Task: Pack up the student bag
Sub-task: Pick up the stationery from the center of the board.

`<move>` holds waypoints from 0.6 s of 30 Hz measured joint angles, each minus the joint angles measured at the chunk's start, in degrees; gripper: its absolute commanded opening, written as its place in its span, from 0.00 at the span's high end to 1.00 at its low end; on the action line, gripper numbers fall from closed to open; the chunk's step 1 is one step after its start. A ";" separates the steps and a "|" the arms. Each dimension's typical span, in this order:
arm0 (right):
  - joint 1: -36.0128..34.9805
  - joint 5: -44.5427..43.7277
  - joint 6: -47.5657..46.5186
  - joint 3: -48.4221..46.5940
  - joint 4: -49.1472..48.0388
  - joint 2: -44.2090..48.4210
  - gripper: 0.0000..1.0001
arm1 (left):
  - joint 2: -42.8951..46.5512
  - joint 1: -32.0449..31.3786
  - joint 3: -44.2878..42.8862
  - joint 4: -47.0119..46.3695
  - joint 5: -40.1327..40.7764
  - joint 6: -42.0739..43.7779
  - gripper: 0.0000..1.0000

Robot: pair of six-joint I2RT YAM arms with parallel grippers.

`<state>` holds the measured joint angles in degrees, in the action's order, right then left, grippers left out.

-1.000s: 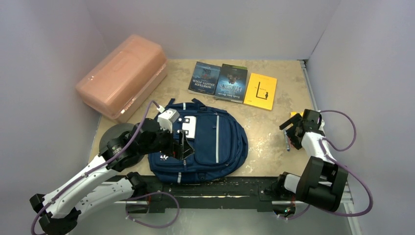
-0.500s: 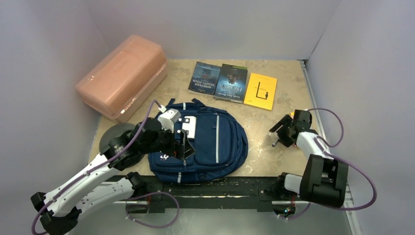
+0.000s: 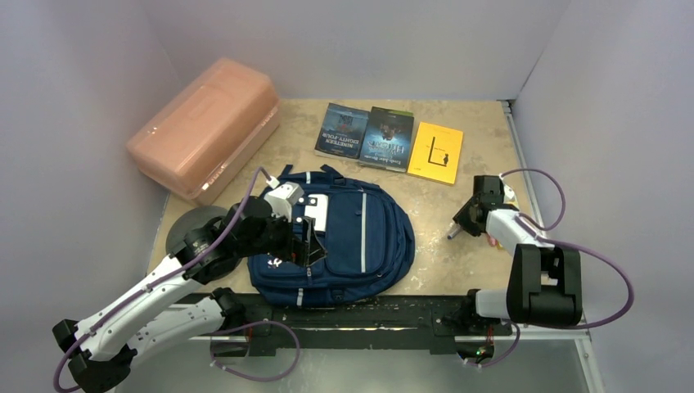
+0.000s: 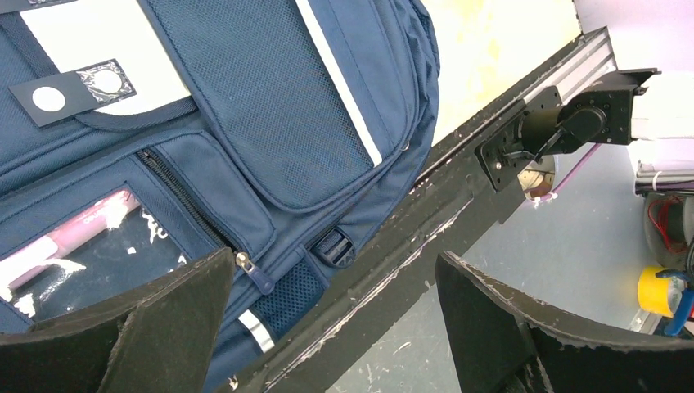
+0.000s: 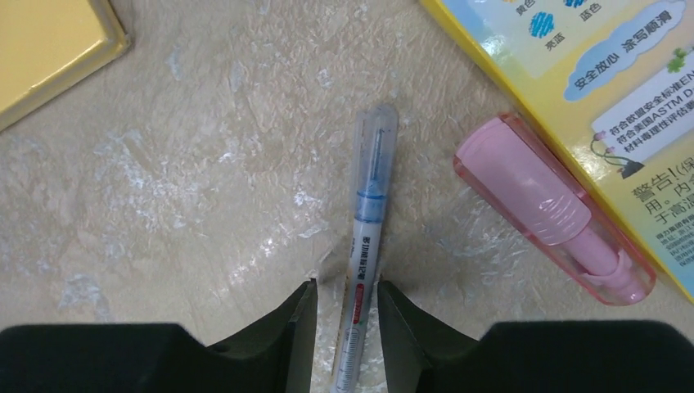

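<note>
At right side of worktop [image 3: 434, 209], my right jaws have swung left and narrowed astride clear plastic pen [image 5: 366, 246] with blue ink; cannot tell if clamped yet. Next item nearly ready to pack. My left jaws wide above navy fabric backpack [image 3: 360, 237], flat at centre-left. Count: one pen, one pink capped highlighter [image 5: 540, 196] on the table, one pink pen-like item in the backpack's clear pocket, three paperback books [image 3: 389, 139], one backpack.

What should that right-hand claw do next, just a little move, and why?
Probably squeeze the right gripper shut on the clear plastic pen with blue ink. Its fingers straddle the barrel, a sliver of gap showing on one side, and the pen lies flat on the beige table.
</note>
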<state>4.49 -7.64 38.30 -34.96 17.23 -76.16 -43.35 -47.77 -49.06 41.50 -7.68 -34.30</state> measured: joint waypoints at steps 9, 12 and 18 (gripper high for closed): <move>-5.11 -6.34 0.00 -1.51 1.66 -1.81 1.00 | 0.20 0.00 -1.55 1.77 1.62 -0.61 0.06; -6.38 -6.67 -0.87 -1.60 1.68 -1.66 1.00 | 0.13 0.00 -3.54 3.04 2.75 -0.81 0.04; -13.64 -4.48 -7.02 -2.40 1.66 5.86 1.00 | 0.74 0.37 -5.42 4.15 4.07 -5.68 0.01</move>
<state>-9.15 -12.12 31.29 -37.36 18.90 -70.30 -42.61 -47.40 -54.48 45.65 -3.62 -39.99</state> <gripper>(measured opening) 0.039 0.982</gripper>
